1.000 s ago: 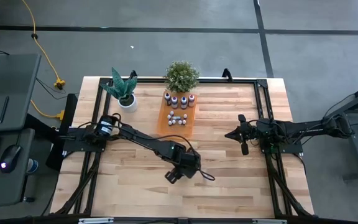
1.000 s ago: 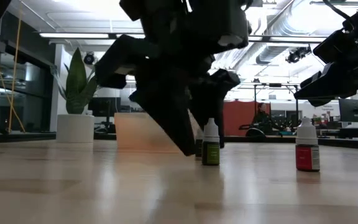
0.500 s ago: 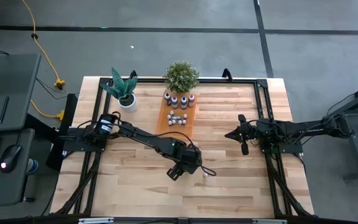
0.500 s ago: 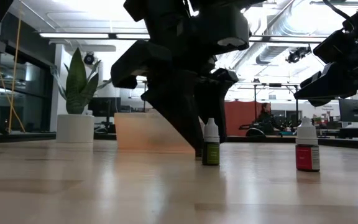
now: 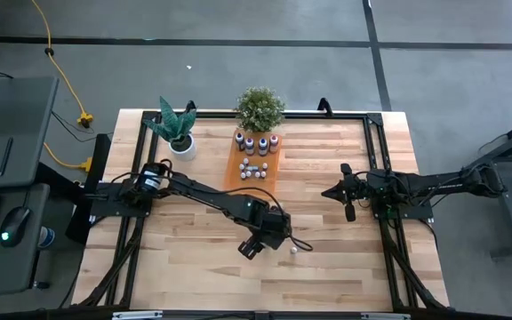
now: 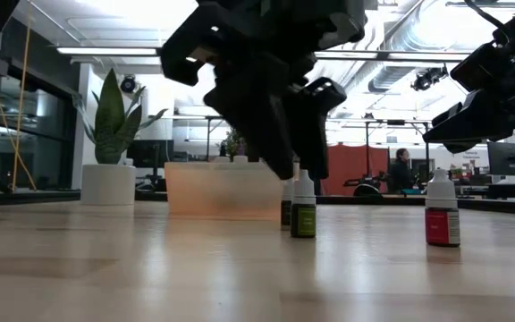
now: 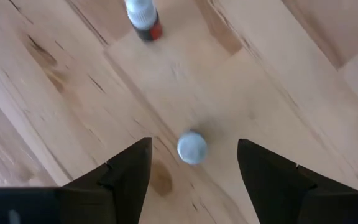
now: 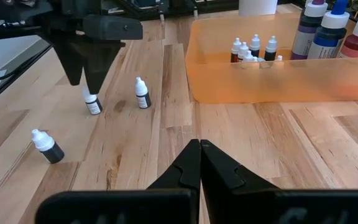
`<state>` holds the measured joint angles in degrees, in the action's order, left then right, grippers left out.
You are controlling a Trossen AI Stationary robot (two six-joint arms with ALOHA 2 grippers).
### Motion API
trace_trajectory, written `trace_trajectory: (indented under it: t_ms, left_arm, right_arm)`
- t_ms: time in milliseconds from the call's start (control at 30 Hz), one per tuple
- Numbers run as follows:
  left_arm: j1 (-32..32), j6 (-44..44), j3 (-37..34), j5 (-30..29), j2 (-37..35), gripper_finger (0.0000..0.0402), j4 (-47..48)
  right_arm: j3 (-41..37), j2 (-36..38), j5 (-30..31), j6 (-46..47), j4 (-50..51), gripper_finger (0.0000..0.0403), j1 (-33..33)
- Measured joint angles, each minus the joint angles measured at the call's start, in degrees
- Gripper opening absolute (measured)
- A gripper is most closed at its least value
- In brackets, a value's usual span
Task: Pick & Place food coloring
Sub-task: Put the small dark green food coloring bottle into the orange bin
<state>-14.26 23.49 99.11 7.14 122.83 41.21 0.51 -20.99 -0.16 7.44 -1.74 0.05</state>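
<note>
Food coloring bottles: three stand out on the table, one directly below my left pincer, fingers apart and empty. More wait in the orange tray. My right pincer idles, fingers together, beside the tray.

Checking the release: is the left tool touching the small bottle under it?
Apart. The left wrist view shows the white-capped bottle standing between the left tool's open fingers, bare wood on both sides.
</note>
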Motion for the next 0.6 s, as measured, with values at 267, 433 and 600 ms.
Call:
trace_trajectory:
  t_ms: [267,433,600]
  left_arm:
    - [0.0,-1.5,0.0,0.0,0.0,0.0232,0.8]
    - [0.0,-1.5,0.0,0.0,0.1,0.0232,0.7]
    - [0.0,-2.6,-0.2,0.6,1.4,0.0232,0.4]
  right_arm:
    - [0.0,0.0,0.0,0.0,0.0,0.0,0.0]
    - [0.0,0.0,0.0,0.0,0.0,0.0,0.0]
    - [0.0,0.0,0.0,0.0,0.0,0.0,0.0]
